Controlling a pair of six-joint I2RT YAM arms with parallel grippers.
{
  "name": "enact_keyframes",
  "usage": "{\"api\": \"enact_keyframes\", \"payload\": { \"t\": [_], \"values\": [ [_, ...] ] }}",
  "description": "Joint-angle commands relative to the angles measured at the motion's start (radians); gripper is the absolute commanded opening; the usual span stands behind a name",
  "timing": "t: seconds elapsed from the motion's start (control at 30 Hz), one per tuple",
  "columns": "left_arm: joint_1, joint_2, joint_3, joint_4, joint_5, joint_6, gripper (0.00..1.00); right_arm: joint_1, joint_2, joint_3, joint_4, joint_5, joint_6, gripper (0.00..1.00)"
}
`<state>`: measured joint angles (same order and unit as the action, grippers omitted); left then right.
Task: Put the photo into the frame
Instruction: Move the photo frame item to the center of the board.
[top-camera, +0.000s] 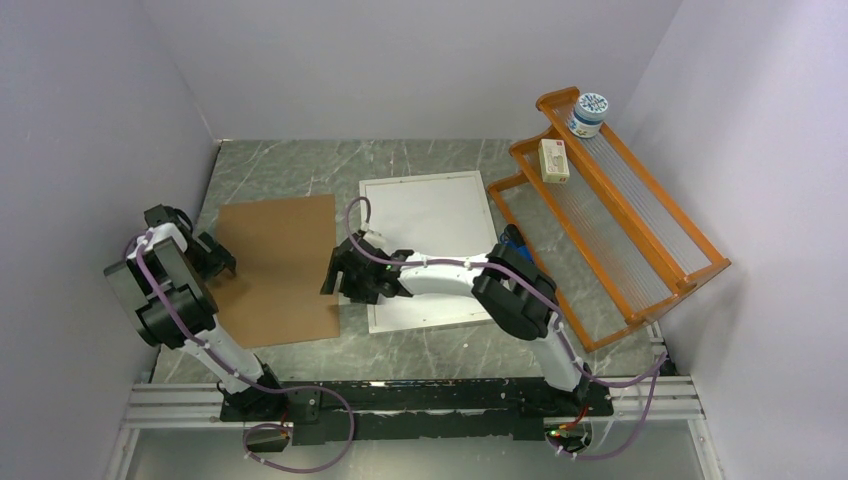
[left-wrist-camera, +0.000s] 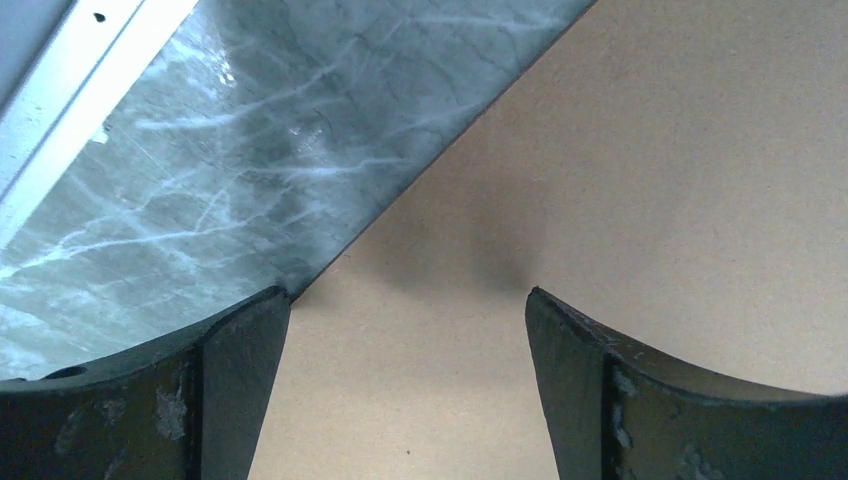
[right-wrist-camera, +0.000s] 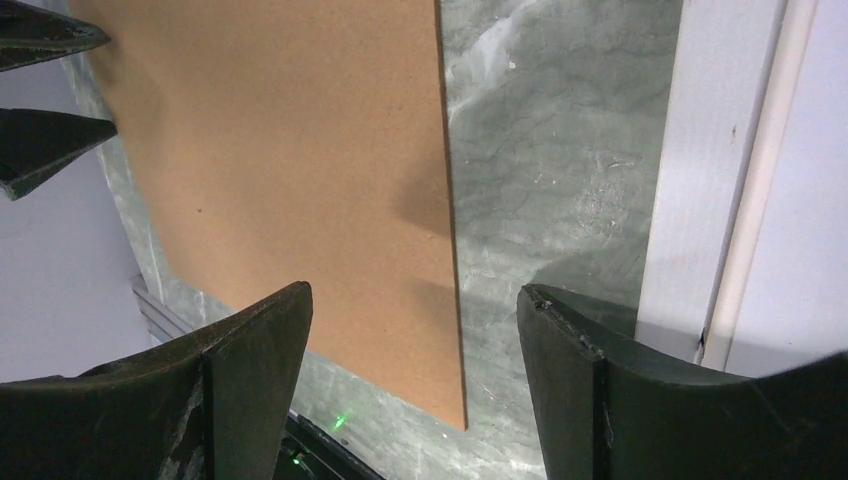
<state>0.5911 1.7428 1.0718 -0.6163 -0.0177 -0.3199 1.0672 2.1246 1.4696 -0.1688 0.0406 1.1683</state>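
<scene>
Two low, bent arms (top-camera: 170, 290) — left pincer (left-wrist-camera: 408, 295) and right pincer (right-wrist-camera: 415, 290) wide open, empty, over opposite edges of the board (top-camera: 280, 265).

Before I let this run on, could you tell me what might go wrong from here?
The brown board lies flat on the table, so the open left gripper may fail to pinch its thin edge. The open right gripper, between board and frame, could knock the frame askew.

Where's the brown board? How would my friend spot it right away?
Look at the grey marble table. On its left half, beside the white frame, lies the brown board. It is the only flat, plain brown sheet there, with no rim around it.
</scene>
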Motion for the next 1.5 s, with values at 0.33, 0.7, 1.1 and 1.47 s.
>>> {"api": "enact_keyframes", "payload": {
  "t": [0.33, 0.7, 1.1, 1.47],
  "values": [
    [-0.002, -0.073, -0.039, -0.173, 0.293, -0.021, 0.89, -0.03, -0.03, -0.065, -0.058, -0.036, -0.03, 0.79],
    [0.006, -0.265, -0.064, -0.156, 0.02, -0.089, 0.93, -0.039, -0.011, -0.035, -0.093, -0.008, -0.03, 0.78],
    [0.044, -0.216, -0.138, -0.062, 0.145, -0.143, 0.92, -0.041, 0.005, -0.04, -0.085, -0.02, -0.02, 0.78],
    [0.054, -0.066, -0.069, -0.066, 0.187, -0.059, 0.88, -0.044, 0.014, -0.05, -0.029, -0.069, -0.03, 0.78]
  ]
}}
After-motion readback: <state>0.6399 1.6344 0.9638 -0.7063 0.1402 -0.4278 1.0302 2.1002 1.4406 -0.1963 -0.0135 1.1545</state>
